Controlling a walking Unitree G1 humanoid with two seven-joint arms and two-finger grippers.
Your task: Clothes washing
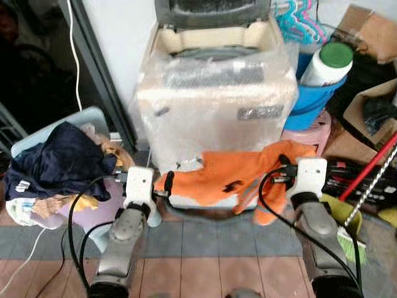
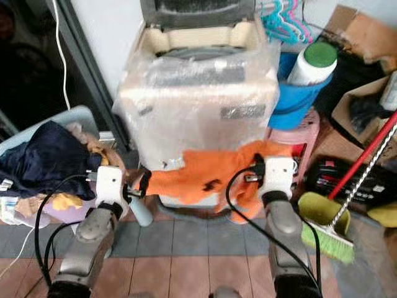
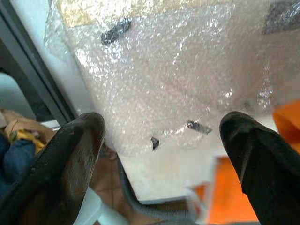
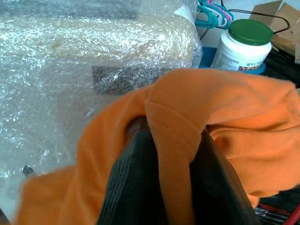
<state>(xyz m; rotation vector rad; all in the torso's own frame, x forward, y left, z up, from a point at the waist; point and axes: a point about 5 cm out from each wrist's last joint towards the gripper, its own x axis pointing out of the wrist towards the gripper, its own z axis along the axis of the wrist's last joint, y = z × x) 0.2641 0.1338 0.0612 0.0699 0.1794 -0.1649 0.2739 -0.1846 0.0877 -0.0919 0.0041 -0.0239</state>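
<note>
A tiled floor (image 1: pixel 205 248) in grey and reddish-brown is running under a cluttered laundry corner, with a white wall and a dark door frame standing behind. At the far left, a pale blue basket (image 1: pixel 93 118) is holding a heap of clothes (image 1: pixel 59 164), a dark navy piece lying on top. Just right of it, the left end effector (image 1: pixel 162 183) is reaching forward at the sleeve end of an orange garment (image 1: pixel 229 177); in the left wrist view its two black fingers (image 3: pixel 70 159) are standing wide apart, with nothing between them, facing the bubble wrap on the machine. The orange garment is hanging stretched across the lower front of the washing machine (image 1: pixel 217 93), which is standing in the middle, wrapped in bubble wrap, its top lid raised. A grey hose (image 3: pixel 140 206) is lying at the foot of the machine. The right end effector (image 1: pixel 282 167) is gripping the right end of the orange garment, and in the right wrist view the cloth is bunching between its closed black fingers (image 4: pixel 126 187). Further right, a white bottle with a green cap (image 1: pixel 325 62) is sitting in a blue bucket (image 1: pixel 310 99) on a pink stool (image 1: pixel 310 130), with teal hangers (image 1: pixel 294 22) behind. At the far right, cardboard boxes (image 1: pixel 366 31) are piling up, and a silver-handled broom (image 1: pixel 366 186) is leaning across with its green bristle head near the floor.
</note>
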